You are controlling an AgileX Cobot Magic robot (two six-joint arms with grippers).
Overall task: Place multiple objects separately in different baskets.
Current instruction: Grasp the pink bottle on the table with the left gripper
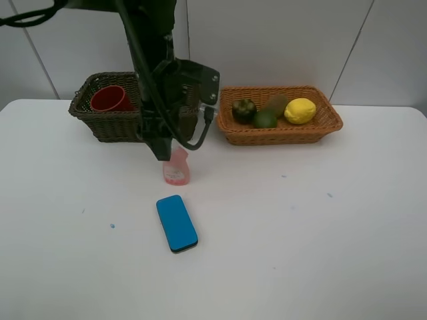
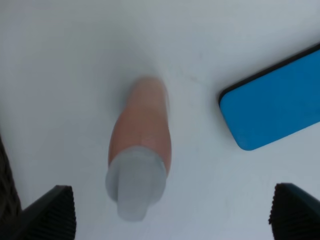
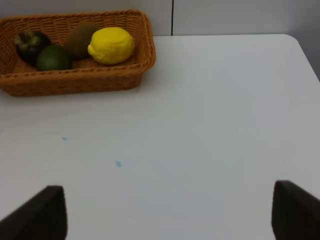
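Note:
A pink bottle (image 1: 177,171) with a white cap (image 2: 135,182) stands upright on the white table. My left gripper (image 2: 170,214) hangs open right above it, its fingers (image 2: 50,212) apart on either side of the cap without touching. A blue flat block (image 1: 177,223) lies just in front of the bottle. The dark basket (image 1: 100,123) holds a red cup (image 1: 110,99). The orange basket (image 1: 280,133) holds a mangosteen (image 1: 243,110), a lime (image 1: 264,120), a kiwi (image 1: 277,103) and a lemon (image 1: 300,111). My right gripper (image 3: 167,212) is open over bare table, out of the high view.
The left arm (image 1: 160,80) rises in front of the dark basket and hides part of it. Both baskets stand along the table's far edge, near the wall. The table (image 1: 320,233) has a few small blue specks.

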